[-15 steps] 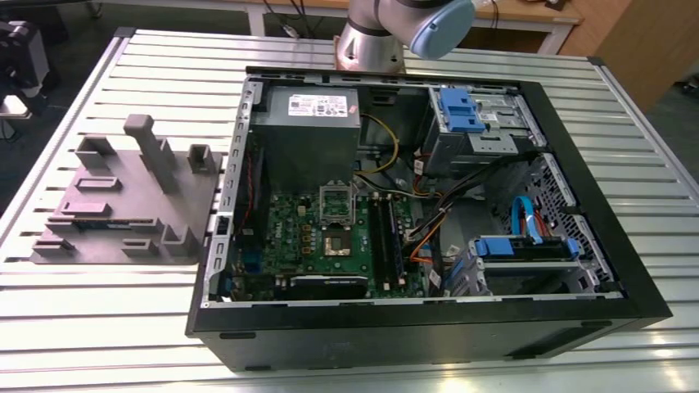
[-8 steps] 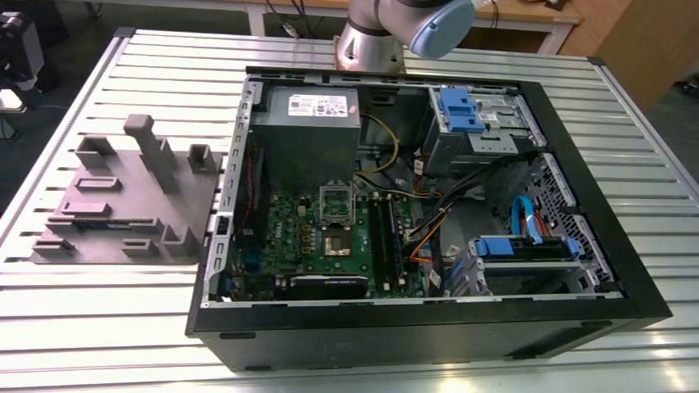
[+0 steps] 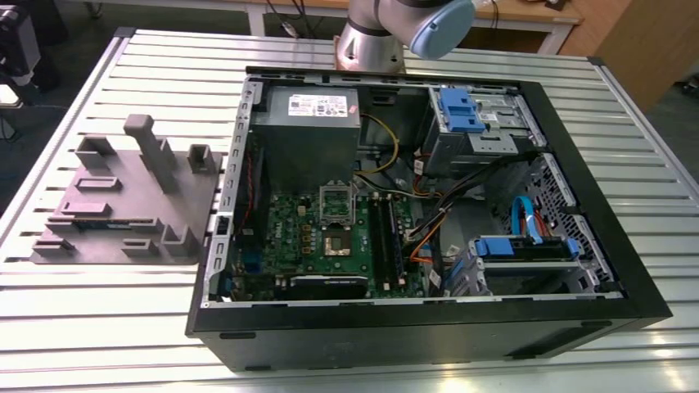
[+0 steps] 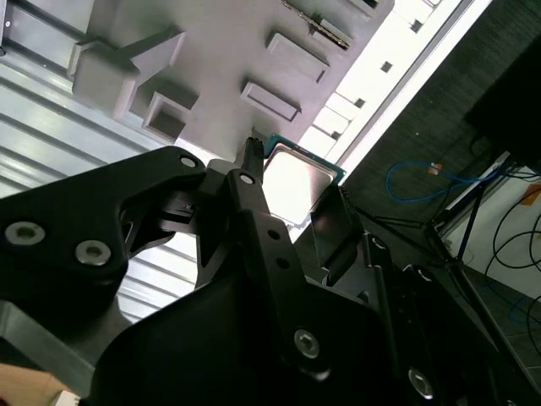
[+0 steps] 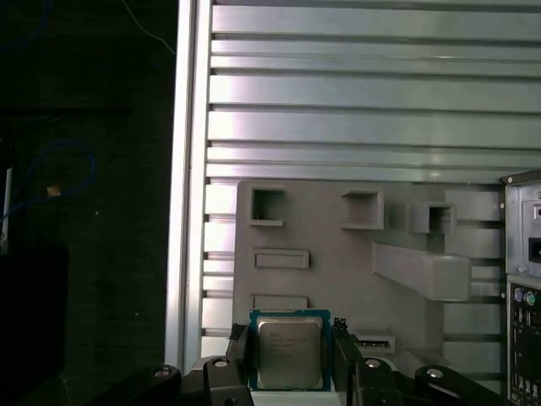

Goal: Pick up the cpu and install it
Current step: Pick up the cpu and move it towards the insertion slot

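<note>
Between the fingers of the gripper (image 5: 290, 331), above the grey fixture block (image 5: 338, 271), sits the cpu (image 5: 289, 355) in the first wrist view; the fingers are clenched on two opposite edges of the chip; its shiny metal lid faces the camera, underside toward the block; being square, it has no real long axis. It is probably light and stiff, slick on top and delicate underneath, so the thin edges look the safest hold.

Fingers (image 5: 240, 355) snug around cpu (image 5: 288, 351)
</note>
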Tool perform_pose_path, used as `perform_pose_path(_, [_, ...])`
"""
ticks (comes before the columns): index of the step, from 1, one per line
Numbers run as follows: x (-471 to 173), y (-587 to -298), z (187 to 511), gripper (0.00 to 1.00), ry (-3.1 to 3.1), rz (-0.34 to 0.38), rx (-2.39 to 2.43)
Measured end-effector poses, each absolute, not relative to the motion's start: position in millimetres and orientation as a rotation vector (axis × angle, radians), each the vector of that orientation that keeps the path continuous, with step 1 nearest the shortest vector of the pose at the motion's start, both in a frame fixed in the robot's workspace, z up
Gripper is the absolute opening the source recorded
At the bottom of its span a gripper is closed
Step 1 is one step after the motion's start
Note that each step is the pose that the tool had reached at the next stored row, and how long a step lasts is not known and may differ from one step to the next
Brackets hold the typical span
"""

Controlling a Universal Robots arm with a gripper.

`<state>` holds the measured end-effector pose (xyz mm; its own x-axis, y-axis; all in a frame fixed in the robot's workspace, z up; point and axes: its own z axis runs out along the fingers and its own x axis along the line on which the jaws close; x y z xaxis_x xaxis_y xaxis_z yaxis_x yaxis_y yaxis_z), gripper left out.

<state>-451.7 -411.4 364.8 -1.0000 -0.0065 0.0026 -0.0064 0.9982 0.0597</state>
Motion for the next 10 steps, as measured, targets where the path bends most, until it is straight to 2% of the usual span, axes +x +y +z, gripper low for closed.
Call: perform_pose_path(10, [-452, -411, 380, 0.47, -3.138, -0.094, 0.010])
